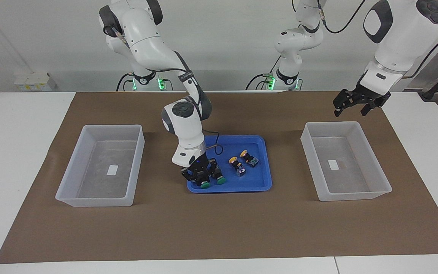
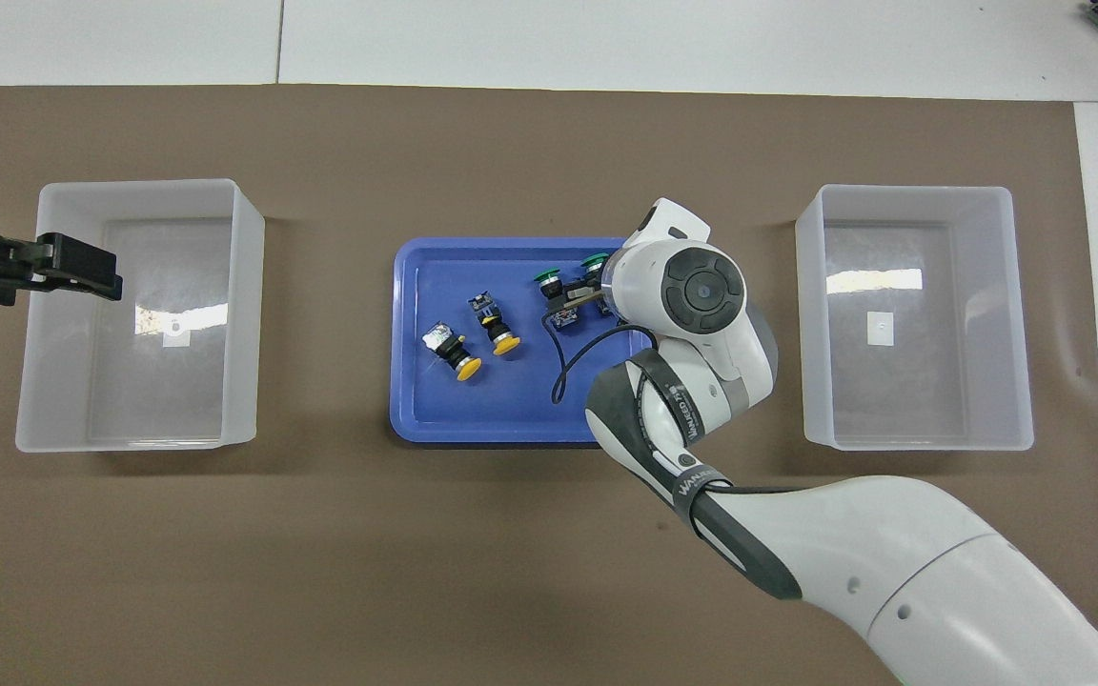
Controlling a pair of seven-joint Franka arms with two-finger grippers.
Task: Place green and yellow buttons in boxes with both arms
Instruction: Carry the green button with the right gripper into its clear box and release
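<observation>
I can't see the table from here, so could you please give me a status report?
Right gripper down in shallow blue plastic tray at round green-capped buttons. Left gripper waits above translucent box. Yellow-capped buttons untouched.

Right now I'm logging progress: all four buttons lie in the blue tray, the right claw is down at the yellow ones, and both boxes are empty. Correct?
One slip: the facing view shows the right claw down at the green buttons, not the yellow buttons. All four are in the blue tray, and both boxes are empty.

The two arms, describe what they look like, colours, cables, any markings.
Both arms are glossy white with dark grey joint caps. The right arm has a grey forearm strap with white lettering and a thin black cable. The right gripper and left gripper are black, two-fingered.
</observation>
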